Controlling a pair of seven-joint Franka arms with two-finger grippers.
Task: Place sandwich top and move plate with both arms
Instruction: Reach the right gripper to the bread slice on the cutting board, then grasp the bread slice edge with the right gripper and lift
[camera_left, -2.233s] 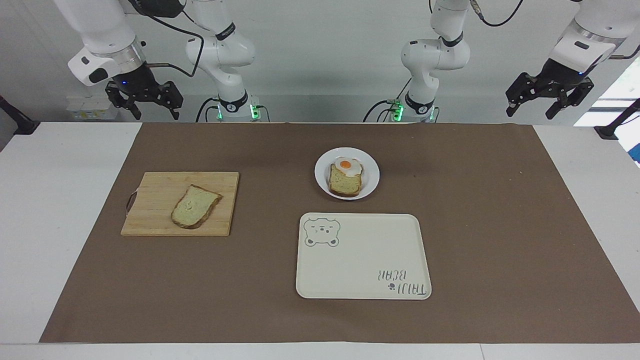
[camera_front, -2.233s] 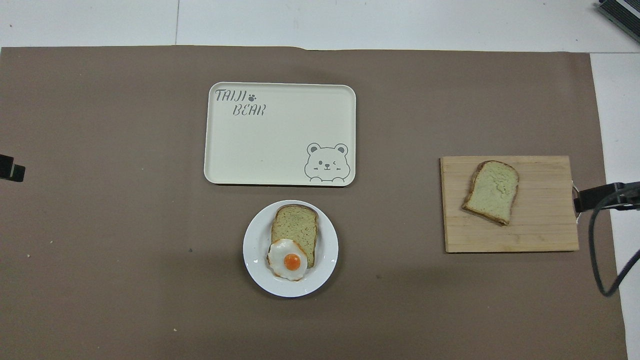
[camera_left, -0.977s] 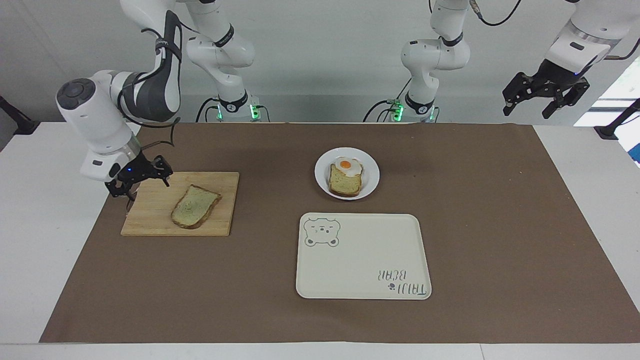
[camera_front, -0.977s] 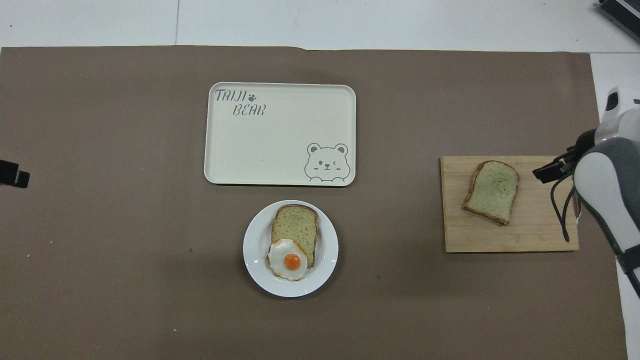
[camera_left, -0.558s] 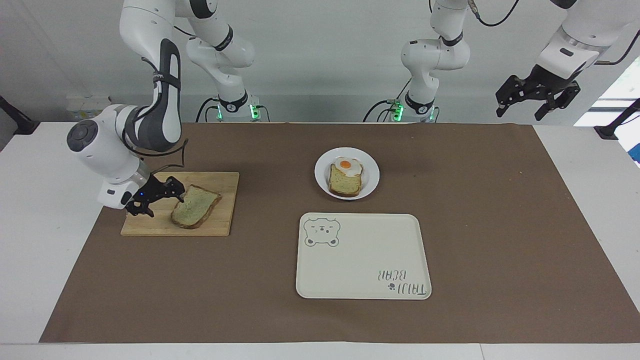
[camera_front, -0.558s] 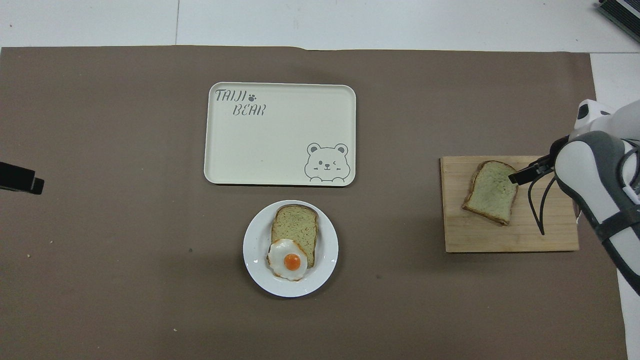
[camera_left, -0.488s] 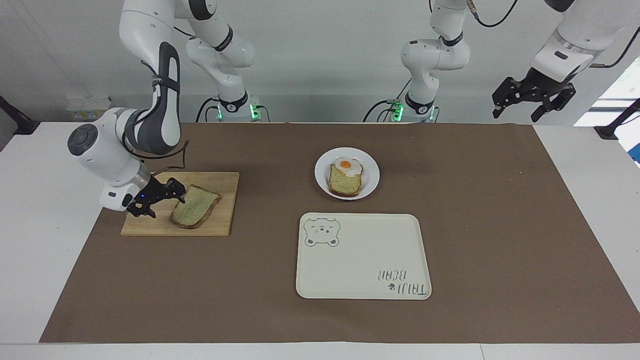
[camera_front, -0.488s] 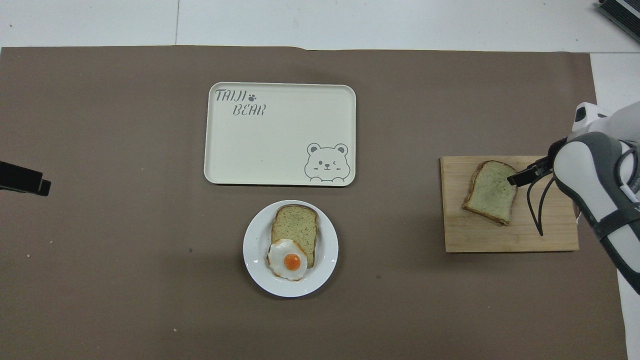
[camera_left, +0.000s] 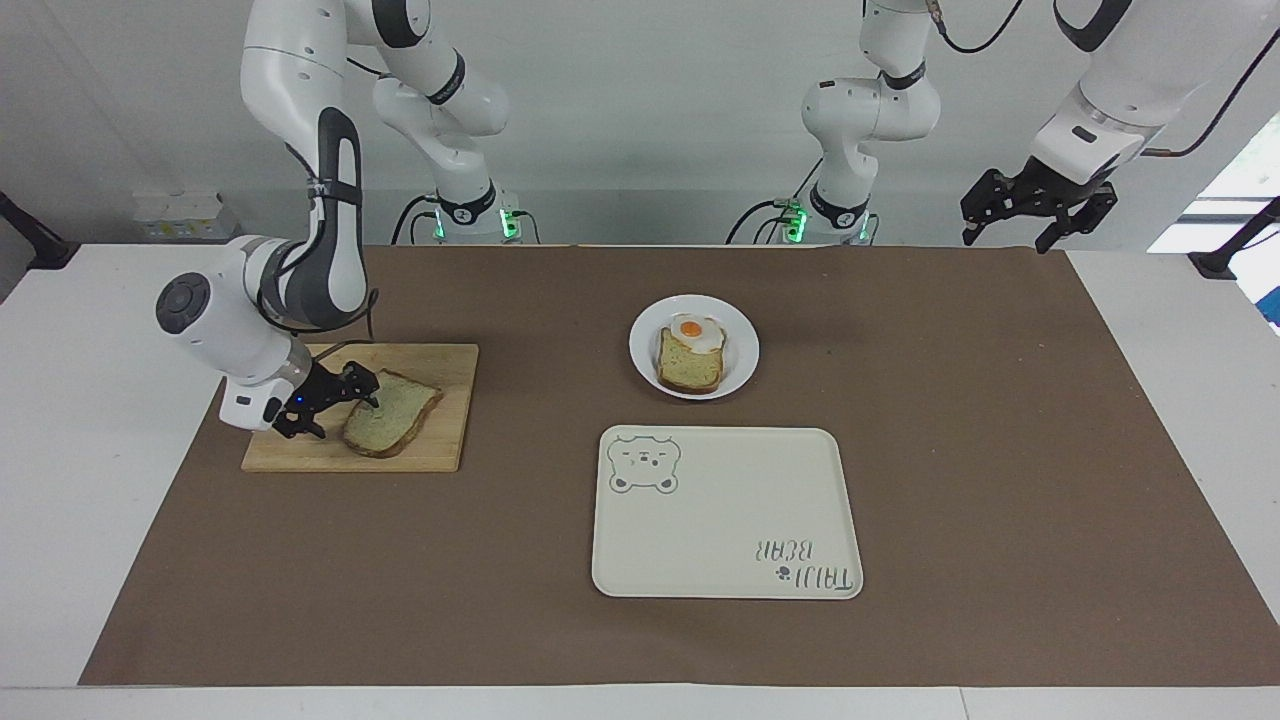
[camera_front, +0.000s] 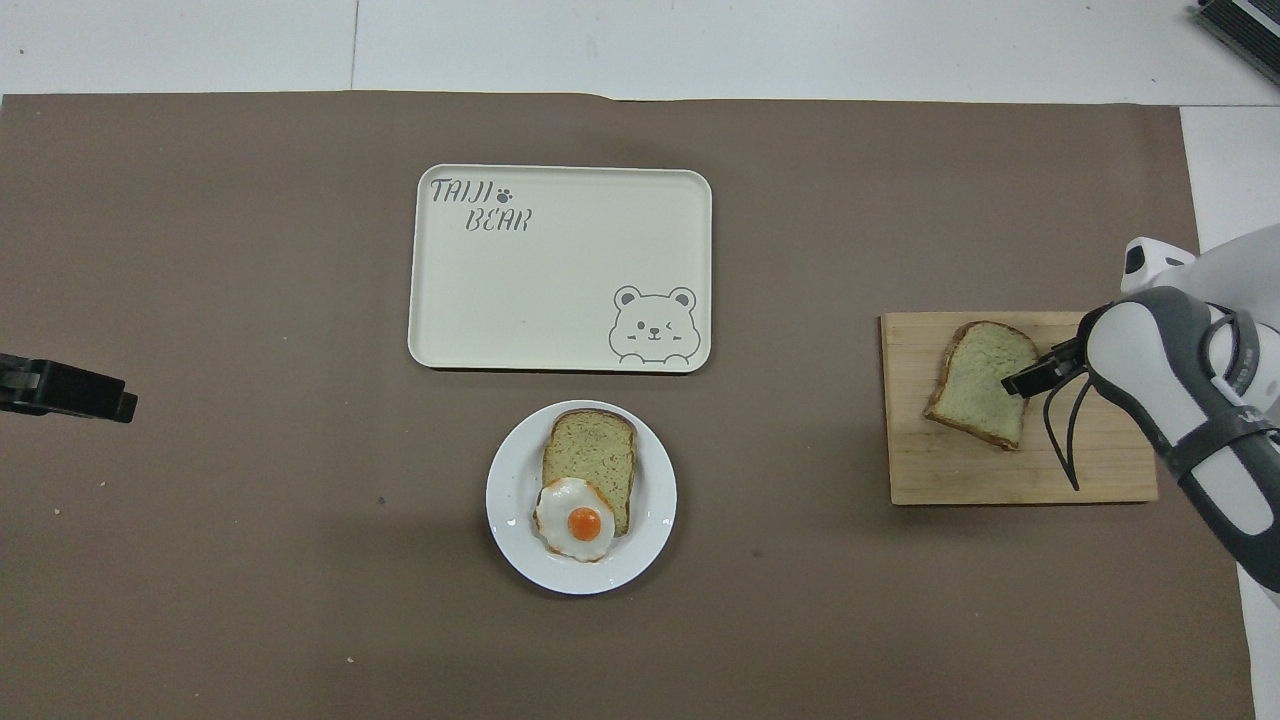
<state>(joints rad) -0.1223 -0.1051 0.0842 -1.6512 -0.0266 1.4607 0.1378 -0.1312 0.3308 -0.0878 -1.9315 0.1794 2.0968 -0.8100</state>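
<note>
The sandwich top (camera_left: 395, 415) (camera_front: 985, 385), an elongated slice with pale crumb and brown crust, lies flat on a wooden cutting board (camera_left: 440, 360) toward the right arm's end of the table. My right gripper (camera_left: 340, 410) is low at the slice's outer edge and open, one finger over the crust, the other down beside it on the board. The small white plate (camera_left: 742, 345) (camera_front: 510, 490) holds a squarer bread slice with a fried egg (camera_left: 690, 330). My left gripper (camera_left: 1005, 240) hangs open in the air over the brown mat at the left arm's end.
A cream tray with a bear drawing (camera_left: 720, 520) (camera_front: 560, 290) lies just farther from the robots than the plate. A brown mat (camera_left: 1000, 450) covers most of the white table. The cutting board (camera_front: 920, 470) has a small handle at its outer end.
My right gripper has come down from the air to the board and slid in against the sandwich top's edge. My left gripper has drifted inward over the mat. Bread and plate have not moved.
</note>
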